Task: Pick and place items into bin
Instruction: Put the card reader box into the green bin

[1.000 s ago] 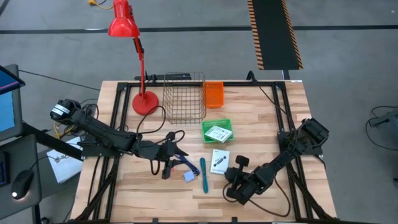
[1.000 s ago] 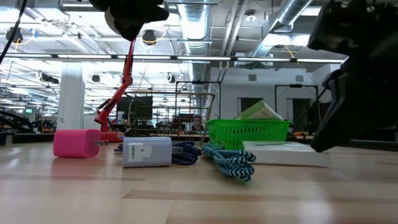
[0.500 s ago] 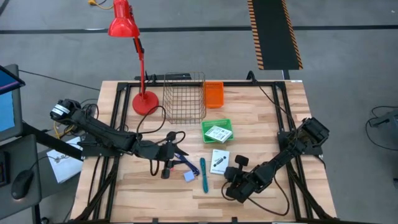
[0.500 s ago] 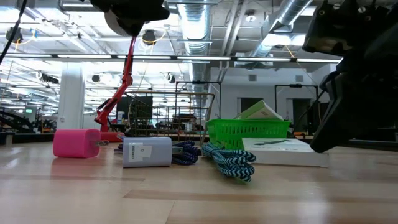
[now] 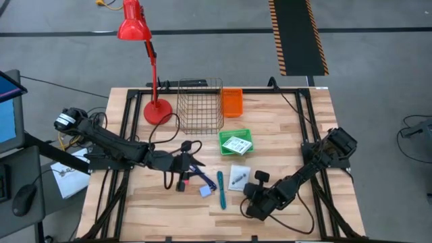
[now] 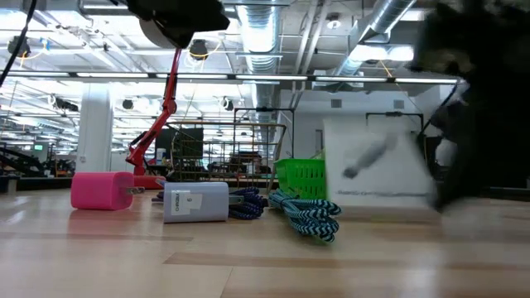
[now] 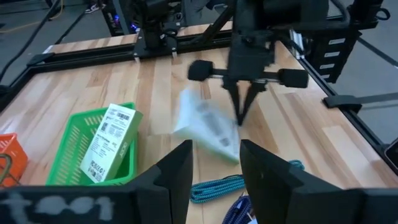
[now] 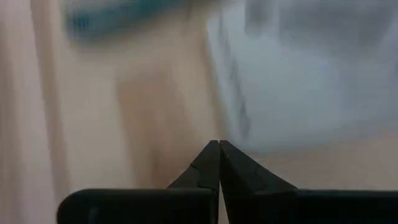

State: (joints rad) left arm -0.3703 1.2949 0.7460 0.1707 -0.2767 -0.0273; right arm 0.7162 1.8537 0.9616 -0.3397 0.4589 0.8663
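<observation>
From above, the right gripper (image 5: pixel 251 194), fingers closed on nothing, sat just right of a white card (image 5: pixel 237 177), with the green bin (image 5: pixel 234 144) farther off and a teal pen (image 5: pixel 221 189) left of it. In the left wrist view, the card (image 7: pixel 205 127) was tipped up at the closed tips. The left gripper (image 5: pixel 181 183) waited, slightly open, over a pink cube (image 6: pixel 102 190).

left pincer (image 5: pixel 181 181): high, fingers apart | right pincer (image 5: pixel 248 194): closed, low

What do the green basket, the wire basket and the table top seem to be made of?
Green basket: likely moulded plastic, with a matte lattice wall. Wire basket: thin metal wire in an open grid, see-through. Table top: pale wood planks with visible grain and seams, a light sheen, edged by a dark frame.
</observation>
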